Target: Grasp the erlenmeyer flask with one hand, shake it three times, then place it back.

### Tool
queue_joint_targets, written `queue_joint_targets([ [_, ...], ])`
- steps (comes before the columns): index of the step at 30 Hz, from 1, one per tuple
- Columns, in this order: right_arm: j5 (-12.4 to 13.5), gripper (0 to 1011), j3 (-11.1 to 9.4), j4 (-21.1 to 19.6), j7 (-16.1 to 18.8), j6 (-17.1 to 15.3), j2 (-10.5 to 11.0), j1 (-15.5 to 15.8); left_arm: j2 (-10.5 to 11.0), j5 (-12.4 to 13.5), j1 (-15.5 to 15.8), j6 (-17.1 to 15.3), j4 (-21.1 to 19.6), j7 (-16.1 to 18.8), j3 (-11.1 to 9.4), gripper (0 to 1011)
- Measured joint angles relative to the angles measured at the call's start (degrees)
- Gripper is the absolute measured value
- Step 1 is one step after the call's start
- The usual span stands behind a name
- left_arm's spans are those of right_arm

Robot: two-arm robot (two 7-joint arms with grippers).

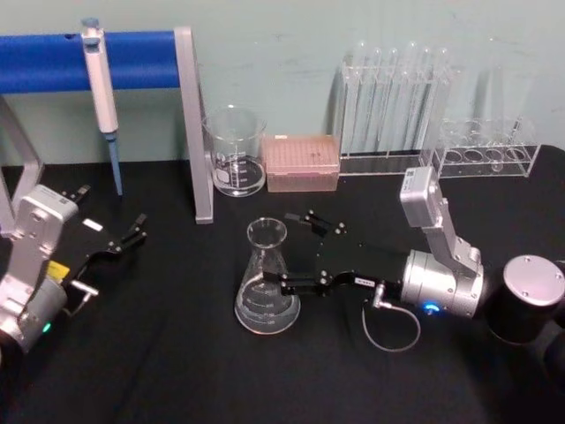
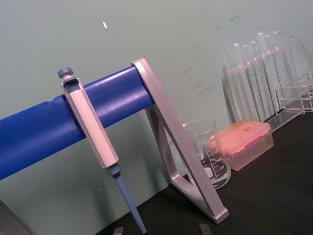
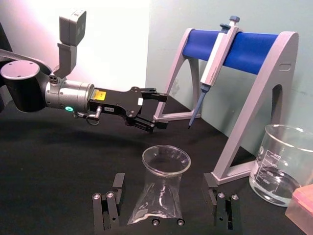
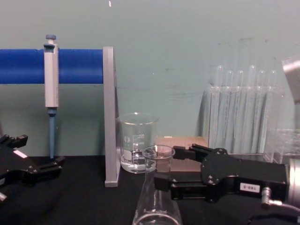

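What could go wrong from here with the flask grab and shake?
1. The right gripper is open, with a finger on each side of the erlenmeyer flask, apparently level with its neck. If it closes there, the smooth glass may slip or tip.
2. The beaker, pink tip box and stand leg sit close behind, so a wide shake could hit them.
The left gripper is parked far left, open.

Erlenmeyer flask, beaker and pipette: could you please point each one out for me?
erlenmeyer flask (image 1: 263, 309): head view, its wide lower body.
beaker (image 1: 236, 155): head view, its glass wall.
pipette (image 1: 102, 88): head view, its grey handle.
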State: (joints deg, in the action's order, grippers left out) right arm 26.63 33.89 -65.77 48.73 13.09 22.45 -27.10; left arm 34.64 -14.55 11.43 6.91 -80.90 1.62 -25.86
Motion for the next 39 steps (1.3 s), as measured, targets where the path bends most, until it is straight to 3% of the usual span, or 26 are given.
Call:
queue_joint_targets([
  [19,0.1,1000,1.5,6.0,1.3,1.2,-3.5,-3.4,0.0,0.0,0.0,0.0,0.0,0.0,0.0,1001],
  [39,-0.3,1000,1.9,7.6,0.9,1.3,-4.6,-4.2,0.0,0.0,0.0,0.0,0.0,0.0,0.0,1001],
])
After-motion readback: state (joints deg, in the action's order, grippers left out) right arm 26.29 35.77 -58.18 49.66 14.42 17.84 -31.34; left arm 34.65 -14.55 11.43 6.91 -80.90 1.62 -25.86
